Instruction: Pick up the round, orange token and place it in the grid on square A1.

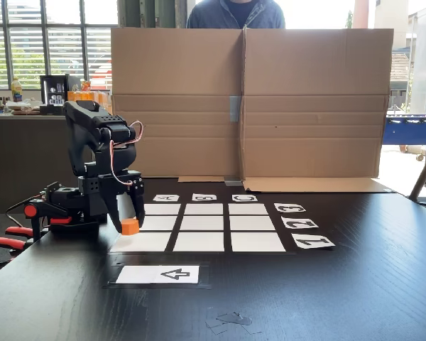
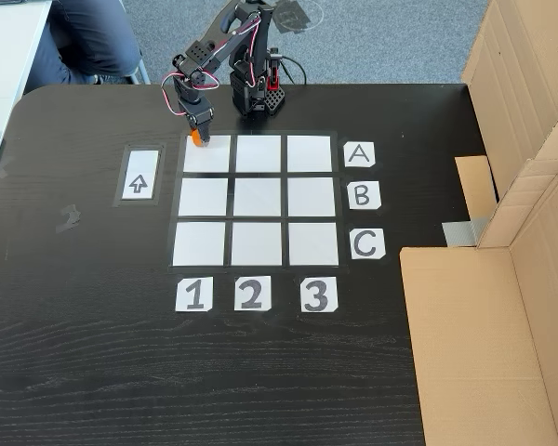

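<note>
at the left of a fixed view, the gripper (image 1: 130,220) holds the orange token (image 1: 130,226) between its jaws, low over the near-left corner of the grid (image 1: 203,224). seen from above, the token (image 2: 197,139) sits at the upper-left edge of square a1 (image 2: 208,154). released here, it would likely land mostly in the cell.

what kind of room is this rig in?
Probably an office or shared workspace: a black wood-grain table near big louvred windows, a counter with bottles, and a brown cardboard screen with a standing person behind it.
</note>
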